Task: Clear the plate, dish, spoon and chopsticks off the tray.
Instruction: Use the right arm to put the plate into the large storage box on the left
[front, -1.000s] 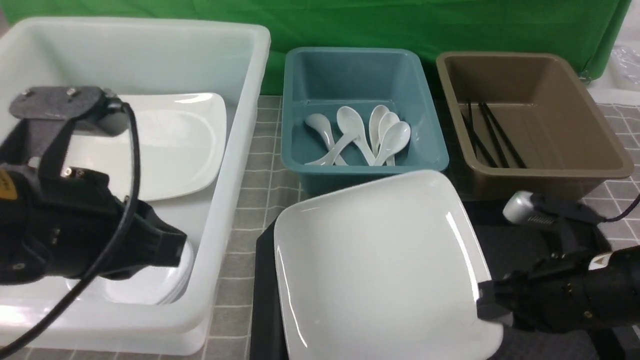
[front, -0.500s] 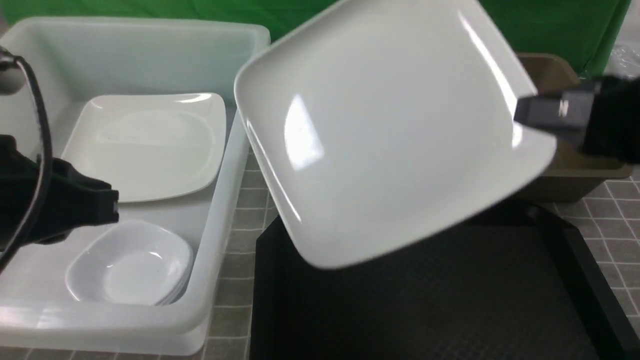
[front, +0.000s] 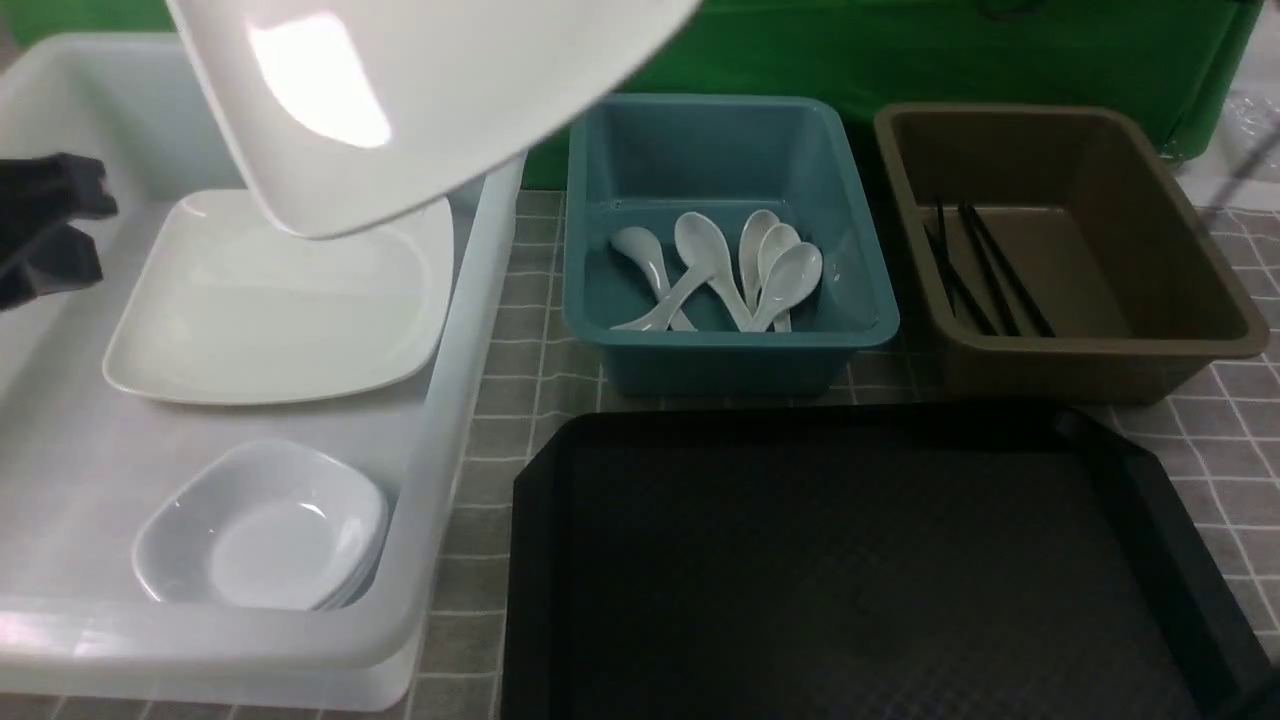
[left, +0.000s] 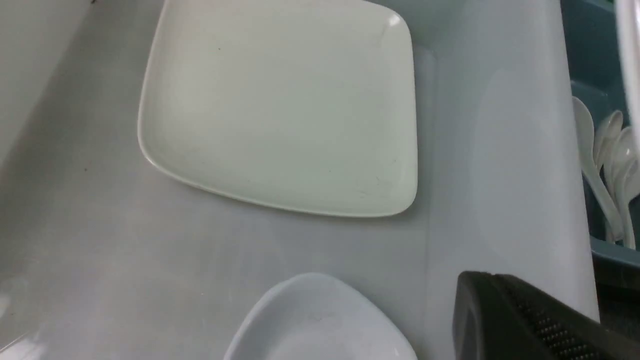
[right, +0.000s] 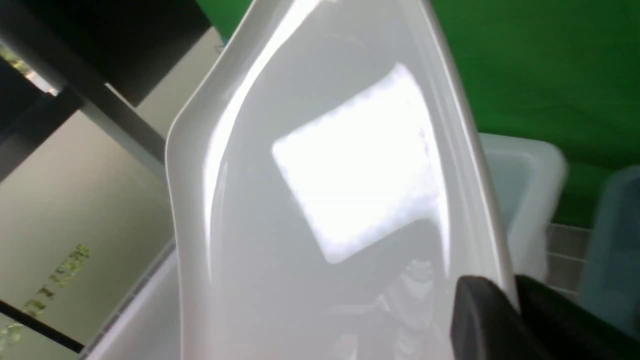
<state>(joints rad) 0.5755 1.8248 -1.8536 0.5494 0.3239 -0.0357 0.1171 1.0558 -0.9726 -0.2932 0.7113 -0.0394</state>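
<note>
Green cloth (front: 900, 50) backs a grey-tiled desk (front: 520, 330). The right hand (right: 506, 292) grips the large glossy white square plate (front: 430, 100) by its rim, above the translucent white plastic tub (front: 250, 650). The left hand (front: 50, 230) is clenched, empty.

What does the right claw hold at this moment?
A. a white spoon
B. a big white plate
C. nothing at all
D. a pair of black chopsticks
B: in the right wrist view, the right claw is pinched on the rim of the big white plate, and in the front view that plate hangs tilted in the air.
</note>
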